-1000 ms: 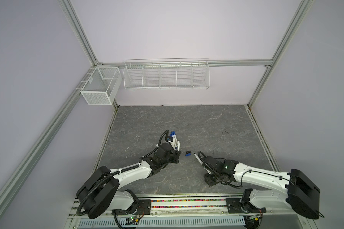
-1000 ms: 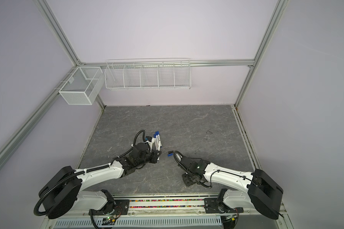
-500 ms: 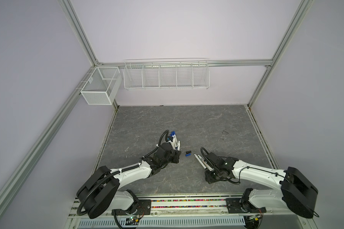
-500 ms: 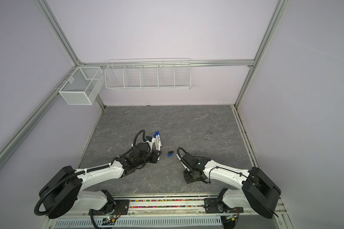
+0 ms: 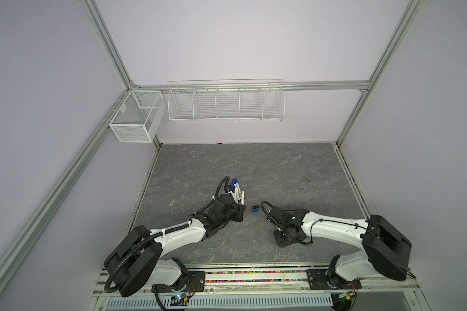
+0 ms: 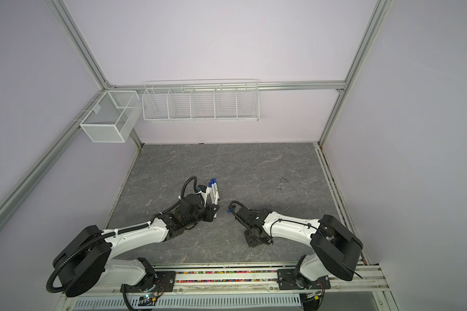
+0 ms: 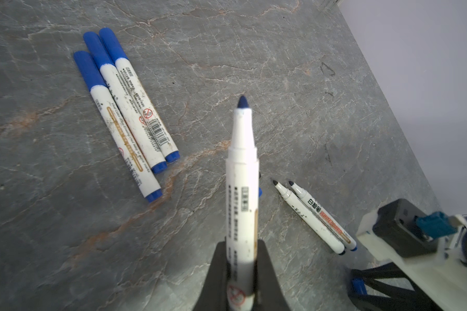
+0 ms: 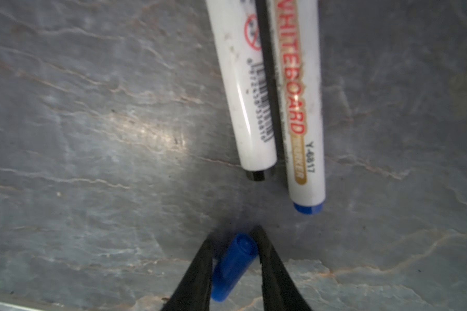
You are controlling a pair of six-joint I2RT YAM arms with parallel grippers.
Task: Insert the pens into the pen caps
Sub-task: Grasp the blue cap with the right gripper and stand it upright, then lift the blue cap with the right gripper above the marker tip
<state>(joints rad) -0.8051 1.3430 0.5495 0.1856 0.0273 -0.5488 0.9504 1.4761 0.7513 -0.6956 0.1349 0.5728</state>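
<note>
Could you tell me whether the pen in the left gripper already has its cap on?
No, the pen in the left gripper shows a bare blue tip.

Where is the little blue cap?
In the right wrist view, the blue cap lies on the table between the right gripper's jaws, near two pens.

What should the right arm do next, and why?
Probably close the right gripper on the blue cap. Its jaws bracket the cap, which lies skewed on the table, and the left gripper holds an uncapped pen that needs it.
</note>
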